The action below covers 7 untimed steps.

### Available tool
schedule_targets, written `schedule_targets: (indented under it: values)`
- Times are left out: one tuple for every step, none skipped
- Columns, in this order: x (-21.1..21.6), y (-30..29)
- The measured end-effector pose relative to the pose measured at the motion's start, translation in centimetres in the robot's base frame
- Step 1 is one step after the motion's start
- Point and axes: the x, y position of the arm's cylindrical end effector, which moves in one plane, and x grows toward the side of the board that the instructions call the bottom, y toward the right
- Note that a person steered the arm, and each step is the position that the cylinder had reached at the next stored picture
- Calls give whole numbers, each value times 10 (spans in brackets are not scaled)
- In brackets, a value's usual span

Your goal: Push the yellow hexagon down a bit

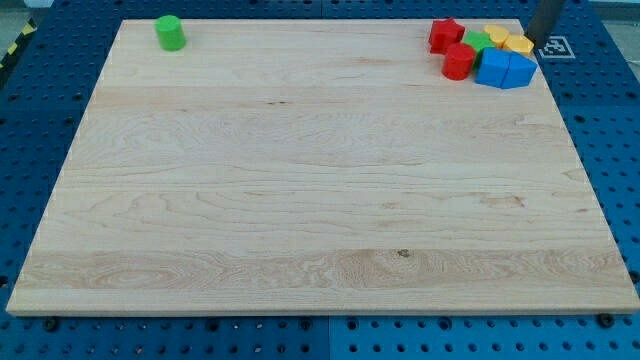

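The yellow hexagon point(520, 44) sits in a tight cluster at the board's top right corner. My tip point(539, 38) comes down from the view's top edge, just right of and slightly above the hexagon, very close to it; I cannot tell whether they touch. A second yellow block point(497, 35) lies left of the hexagon. A green block point(478, 41) is beside that. Two blue blocks point(505, 70) sit directly below the hexagon. A red star point(445, 35) and a red cylinder point(459, 61) form the cluster's left side.
A green cylinder point(170, 32) stands alone at the board's top left. The wooden board point(320, 200) lies on a blue perforated table; its right edge is close to the cluster. A black-and-white marker tag point(554, 46) lies just off the board by the tip.
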Motion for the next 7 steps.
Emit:
schedule_targets:
  values:
    - [7, -16]
    - [24, -49]
    - [33, -67]
    - [34, -66]
    - [50, -56]
    - [70, -50]
    - [80, -50]
